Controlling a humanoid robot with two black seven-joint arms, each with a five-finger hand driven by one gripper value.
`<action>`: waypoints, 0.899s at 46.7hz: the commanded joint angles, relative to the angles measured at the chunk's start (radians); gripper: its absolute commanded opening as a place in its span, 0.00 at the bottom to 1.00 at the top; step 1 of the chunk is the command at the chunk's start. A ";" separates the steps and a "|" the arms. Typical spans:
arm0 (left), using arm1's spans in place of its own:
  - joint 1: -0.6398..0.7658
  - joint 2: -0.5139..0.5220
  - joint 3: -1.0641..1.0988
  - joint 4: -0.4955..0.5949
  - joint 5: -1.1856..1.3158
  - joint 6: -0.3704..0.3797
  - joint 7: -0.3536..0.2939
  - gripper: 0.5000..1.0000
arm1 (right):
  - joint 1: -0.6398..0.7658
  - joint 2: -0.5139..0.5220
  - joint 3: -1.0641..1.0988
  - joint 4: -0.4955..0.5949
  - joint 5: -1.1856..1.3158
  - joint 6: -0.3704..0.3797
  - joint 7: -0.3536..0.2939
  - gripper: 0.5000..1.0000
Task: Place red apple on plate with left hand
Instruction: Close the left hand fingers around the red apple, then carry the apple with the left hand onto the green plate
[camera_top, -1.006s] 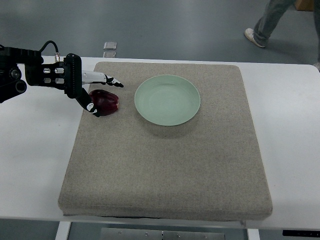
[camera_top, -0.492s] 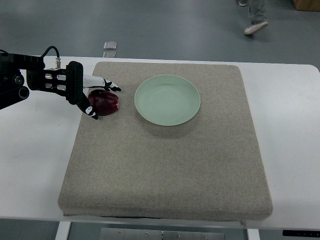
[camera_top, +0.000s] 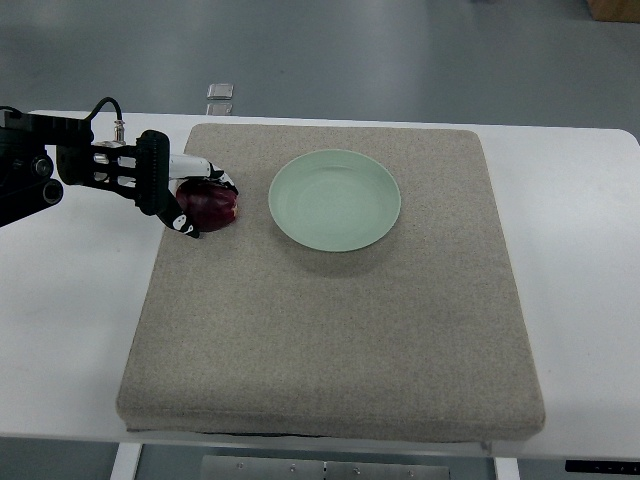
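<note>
Grey floor lies beyond your white table, and a coarse beige mat covers most of the tabletop. Your left hand reaches in from the left edge, its fingers curled around the red apple at the mat's far-left part; one finger lies over the far side, another hooks under the near side. The apple appears to sit on the mat, just left of the pale green plate and apart from its rim. Whether the fingers press firmly or merely cage the fruit, you cannot tell from this view.

Expect the apple to be firm, rounded and smooth-skinned, moderately weighty for such slim fingers, so it is likely to roll or slip if you pinch it off-centre. Hold it across its widest girth, fingers opposed on either side, and lift only once the grip feels settled. The plate is probably rigid and shallow; lower the fruit gently so it stays in the middle. Your right hand is out of view.
</note>
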 joint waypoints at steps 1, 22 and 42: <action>0.001 0.000 0.000 0.005 -0.001 0.000 0.000 0.56 | 0.000 0.000 0.000 0.000 -0.001 0.000 0.000 0.86; -0.008 0.000 -0.008 0.009 -0.002 0.034 0.000 0.24 | 0.000 0.000 0.000 0.000 -0.001 0.000 0.000 0.86; -0.039 -0.080 -0.032 0.025 -0.011 0.071 0.000 0.28 | 0.000 0.000 0.000 0.000 0.000 0.000 0.000 0.86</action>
